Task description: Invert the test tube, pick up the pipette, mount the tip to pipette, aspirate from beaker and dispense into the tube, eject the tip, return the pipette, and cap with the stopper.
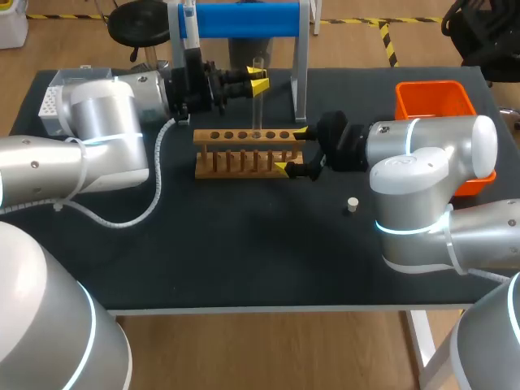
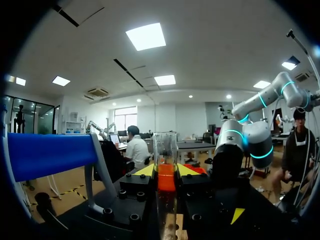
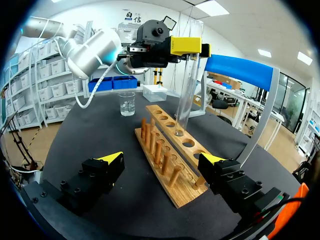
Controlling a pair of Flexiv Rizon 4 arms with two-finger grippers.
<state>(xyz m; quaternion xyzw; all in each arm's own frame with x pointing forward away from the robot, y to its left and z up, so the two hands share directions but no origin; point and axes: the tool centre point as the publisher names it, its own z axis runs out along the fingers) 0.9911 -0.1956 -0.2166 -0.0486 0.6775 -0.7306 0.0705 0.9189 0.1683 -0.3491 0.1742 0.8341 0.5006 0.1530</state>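
Observation:
A clear test tube (image 1: 257, 104) stands upright with my left gripper (image 1: 258, 80) shut on its upper part. Its lower end meets a hole in the wooden rack (image 1: 244, 156). In the left wrist view the test tube (image 2: 165, 147) rises between the fingers of my left gripper (image 2: 165, 174). My right gripper (image 1: 291, 149) is open, one finger on each side of the rack's right end, holding nothing. From the right wrist, the right gripper (image 3: 161, 165) straddles the rack (image 3: 172, 165), with the test tube (image 3: 186, 80) and a beaker (image 3: 127, 104) of clear liquid beyond. A small white stopper (image 1: 352, 204) lies on the table.
A stand with a blue bar (image 1: 244, 18) rises behind the rack, and a pipette (image 1: 188, 24) hangs at its left. An orange bin (image 1: 435, 97) sits at the back right and a white tip box (image 1: 50, 99) at the back left.

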